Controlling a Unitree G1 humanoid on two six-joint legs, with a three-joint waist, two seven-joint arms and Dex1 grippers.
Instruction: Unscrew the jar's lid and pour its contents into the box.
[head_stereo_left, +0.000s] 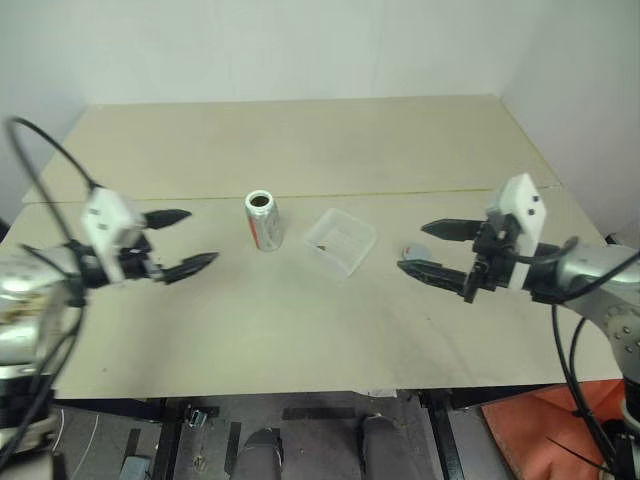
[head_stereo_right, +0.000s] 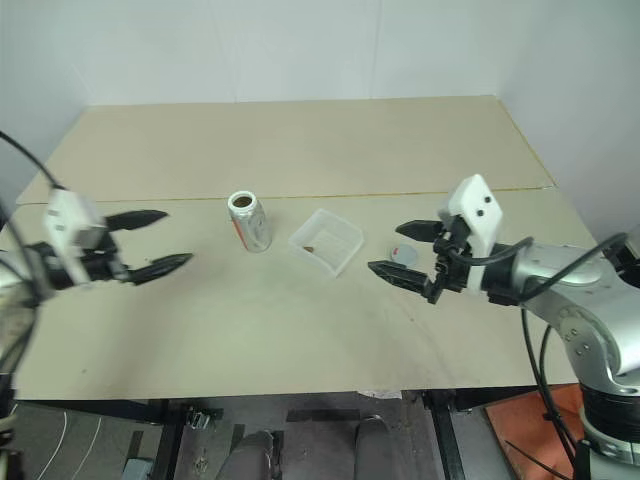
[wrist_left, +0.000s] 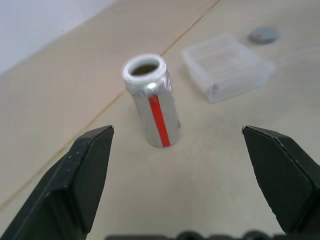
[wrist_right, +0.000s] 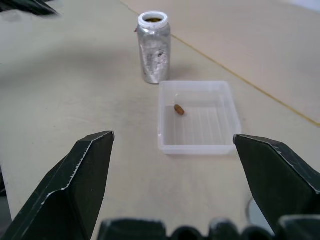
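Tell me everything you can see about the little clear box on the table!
The box is a small square tub of clear plastic with rounded corners and faint ribs on its floor. It sits flat and open on the tan table, between the silvery jar and the grey lid, touching neither. One small brown bit lies inside near one wall. No claw touches it.

I work in what looks like a bare lab or test room: a plain beige wooden desk (head_stereo_left: 300, 150) against blank white walls (head_stereo_left: 300, 45), loose black cables (head_stereo_left: 575, 375) trailing off my arms.
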